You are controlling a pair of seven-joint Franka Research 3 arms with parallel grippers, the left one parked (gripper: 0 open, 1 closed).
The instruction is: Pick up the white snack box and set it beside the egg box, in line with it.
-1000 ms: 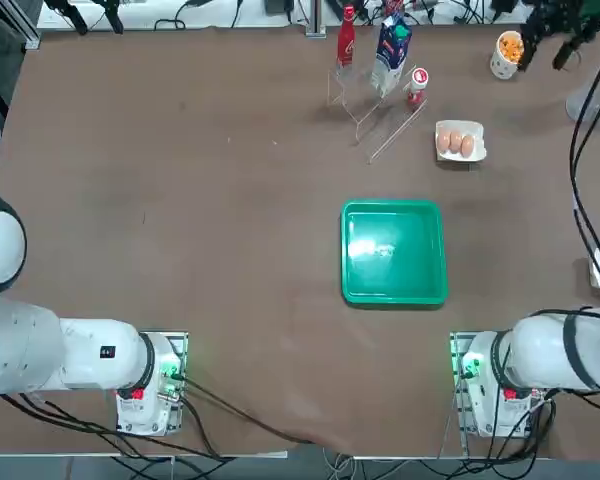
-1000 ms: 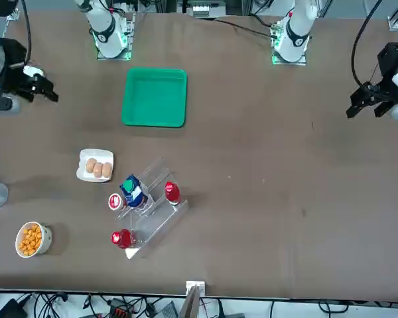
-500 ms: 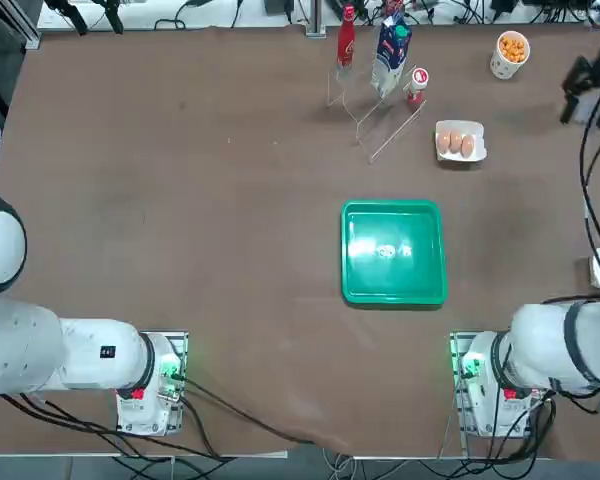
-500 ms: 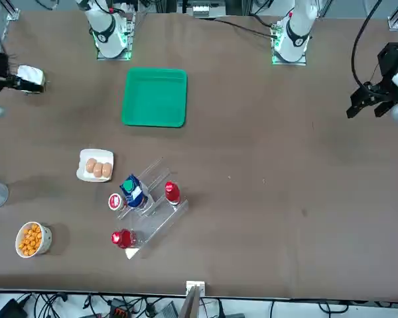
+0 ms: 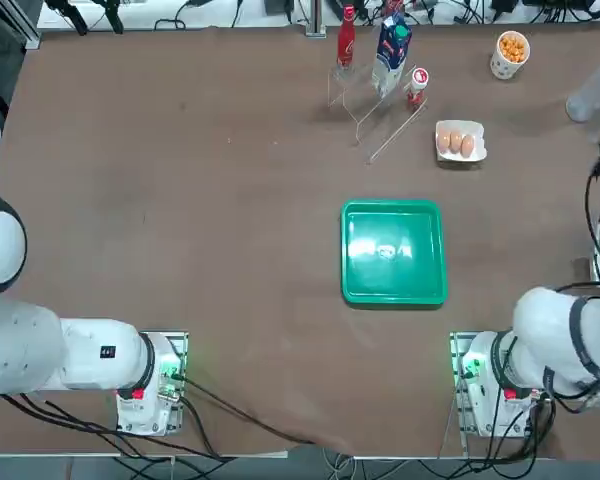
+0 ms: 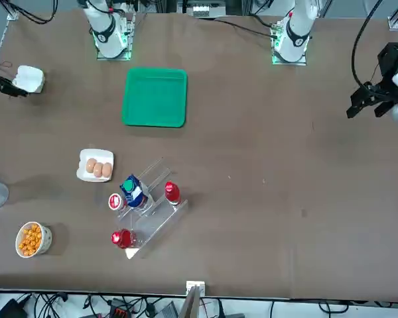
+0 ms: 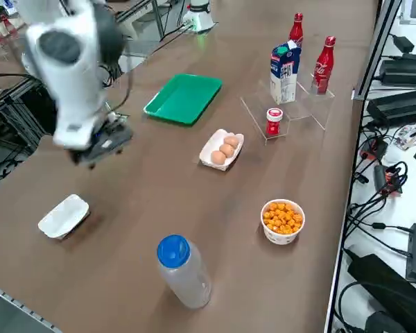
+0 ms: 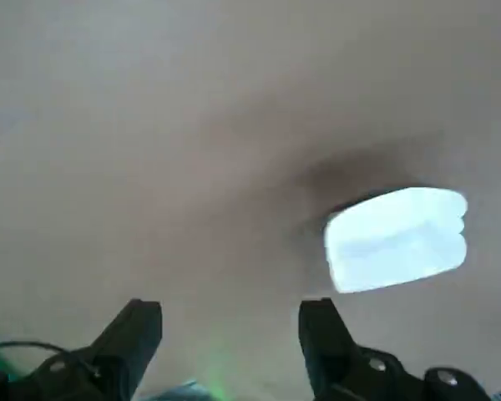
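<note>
My right hand [image 8: 230, 334] hung wide open and empty above the brown worktop [image 5: 200, 180], its two black fingers [image 8: 134, 330] spread with only bare surface between them. In the wrist view the small plain white snack box with clipped, rounded corners [image 8: 397, 238] lay off to one side of the fingers, not between them, and untouched. From the side camera the hand [image 7: 97, 149] was above the worktop near its left-hand edge, with the snack box [image 7: 64, 216] sitting flat on the surface a little way nearer the camera than it, near the table corner.

I judged the box to be light, thin-walled and probably hollow, so likely to dent or skid if squeezed hard or nudged. Its smooth white skin looked slippery. The sensible hold seemed to be across the two long sides at mid-length, fingers dropped straight down over it, closing gently.

The egg box, a small white rectangular tray showing brown eggs [image 7: 222, 149], lay well apart from the snack box, toward the middle of the worktop. Off to one side of the two stood a clear plastic bottle with a blue cap [image 7: 182, 270] and, further out, a white cup of orange snack balls [image 7: 282, 220]. A green rectangular plastic tray [image 7: 184, 98] lay beyond the eggs.
</note>
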